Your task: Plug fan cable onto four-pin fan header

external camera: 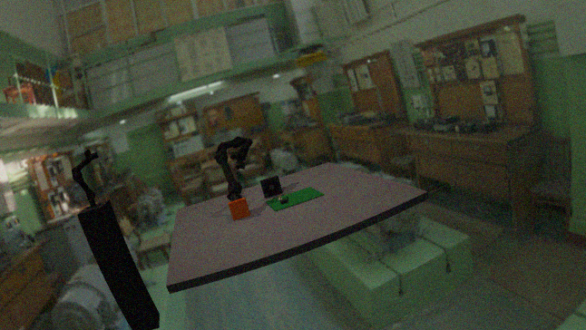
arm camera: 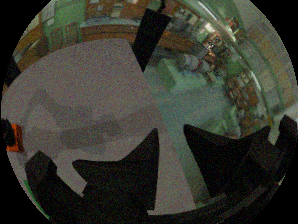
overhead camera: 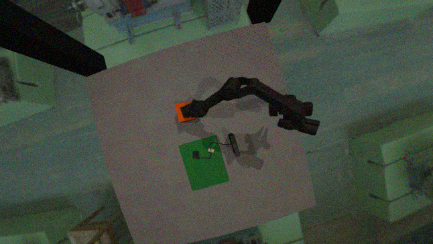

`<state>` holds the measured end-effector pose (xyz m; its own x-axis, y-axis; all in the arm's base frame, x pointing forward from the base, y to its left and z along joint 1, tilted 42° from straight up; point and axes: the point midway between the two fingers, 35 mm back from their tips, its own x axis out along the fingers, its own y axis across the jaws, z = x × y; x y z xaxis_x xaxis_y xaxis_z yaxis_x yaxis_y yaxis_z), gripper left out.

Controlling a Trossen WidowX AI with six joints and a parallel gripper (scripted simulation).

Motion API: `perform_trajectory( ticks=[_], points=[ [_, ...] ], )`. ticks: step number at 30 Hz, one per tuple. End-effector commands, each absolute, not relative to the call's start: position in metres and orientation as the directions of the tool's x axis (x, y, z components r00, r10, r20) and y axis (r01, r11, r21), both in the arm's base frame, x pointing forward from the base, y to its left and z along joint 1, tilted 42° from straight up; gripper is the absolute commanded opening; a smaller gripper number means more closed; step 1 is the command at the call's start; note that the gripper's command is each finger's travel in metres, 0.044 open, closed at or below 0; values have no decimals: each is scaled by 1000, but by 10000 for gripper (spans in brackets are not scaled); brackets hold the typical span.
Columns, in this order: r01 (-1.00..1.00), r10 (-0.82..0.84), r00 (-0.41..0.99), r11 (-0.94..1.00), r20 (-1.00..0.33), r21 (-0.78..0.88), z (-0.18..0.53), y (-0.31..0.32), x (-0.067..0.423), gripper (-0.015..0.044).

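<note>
Near the surface's right edge, the pincer [overhead camera: 188, 112] hangs away from an orange block [overhead camera: 181, 112], partly parted and grasping nothing. Plug [overhead camera: 196, 154] and header [overhead camera: 210, 150] lie on the green board [overhead camera: 204, 167] nearby. Best to travel over, descend squarely onto the plug, then clench.

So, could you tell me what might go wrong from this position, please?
The gripper hangs near the table's right edge, away from the green board, so it may knock the fan when moving. The thin cable trails from the fan to the board and could snag. Whether the plug is fully seated is unclear.
</note>
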<state>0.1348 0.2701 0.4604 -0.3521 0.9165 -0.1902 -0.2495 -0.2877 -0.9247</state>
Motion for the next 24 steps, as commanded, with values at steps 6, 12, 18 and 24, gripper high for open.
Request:
perform_trajectory(
  ticks=[6, 12, 18, 24],
  points=[
    [-266, 920, -339, -294, -196, -918, 458, 270, 140, 210],
    [-502, 943, -165, -331, -288, -799, 418, 263, 210, 210],
    [-720, 919, 8, -268, -394, -640, 373, 241, 278, 210],
    [-925, 847, 115, -99, -518, -368, 312, 194, 335, 210]
  ],
)
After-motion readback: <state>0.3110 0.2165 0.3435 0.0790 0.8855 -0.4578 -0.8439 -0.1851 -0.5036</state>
